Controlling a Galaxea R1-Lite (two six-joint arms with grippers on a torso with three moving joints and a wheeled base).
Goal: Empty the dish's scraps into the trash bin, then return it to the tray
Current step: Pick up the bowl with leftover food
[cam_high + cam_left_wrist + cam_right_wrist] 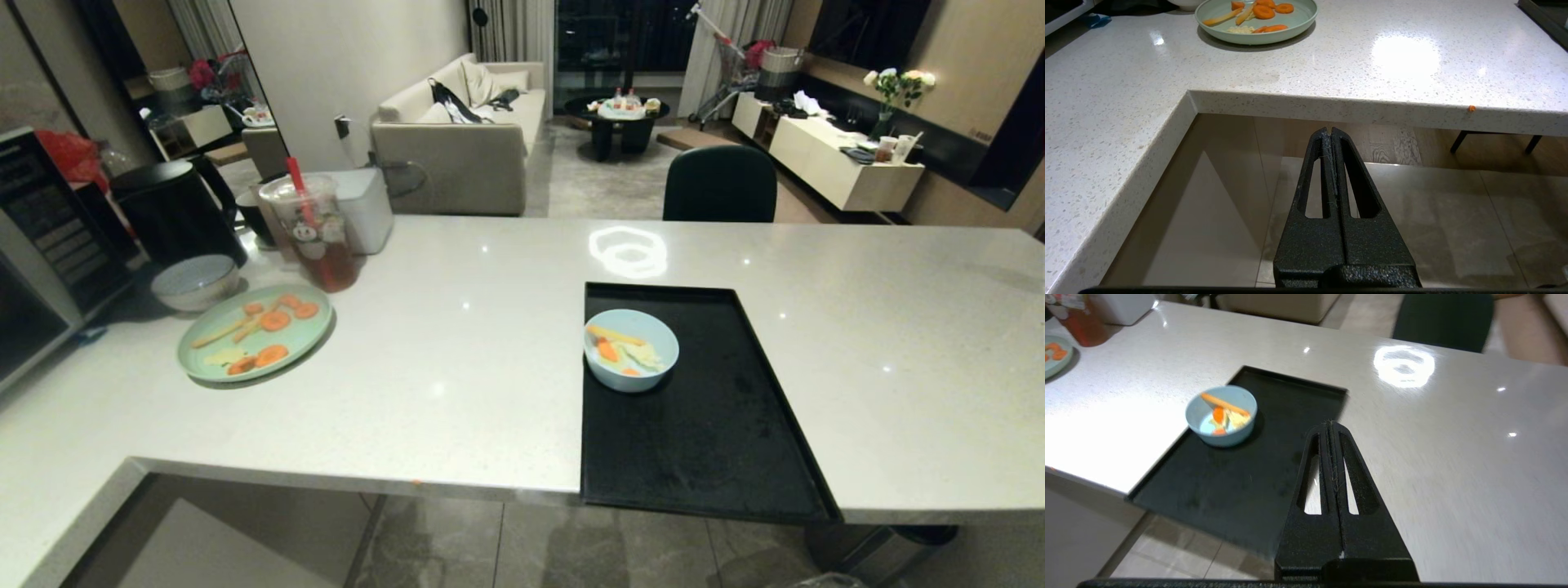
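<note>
**Helper:** Bowl first. Where is it from your hands?

**Me:** Bowl (pixel 630 349) sits on the black tray (pixel 718 457), tight against the tray's far-left part, just inside the left rim. From my right gripper (pixel 1332 424) it lies at about ten o'clock, off to the left and a bit further out over the counter (pixel 457 359). Carrot and pale vegetable scraps (pixel 1224 414) are lying in it.

**Helper:** And the gripper itself?

**Me:** My right fingers are pressed flat together with nothing between them, held back short of the tray, well apart from the bowl. They will have to spread before they can take the rim.

**Helper:** Would the left arm be closer?

**Me:** I judge not. My left gripper (pixel 1332 130) is also pinched shut and empty, down below the counter edge over the floor, with only the green plate (pixel 1257 20) ahead of it at about eleven o'clock. The tray barely shows at the far corner of that view. So the right arm is the nearer one.

**Helper:** Any long axis to line up with?

**Me:** The bowl is round, so no. The tray runs long from six to twelve o'clock, and the bowl's right rim is the side facing me.

**Helper:** And the bin?

**Me:** A steel bin (pixel 882 551) shows under the counter at about five o'clock, mostly hidden, so I cannot say more of it
</note>
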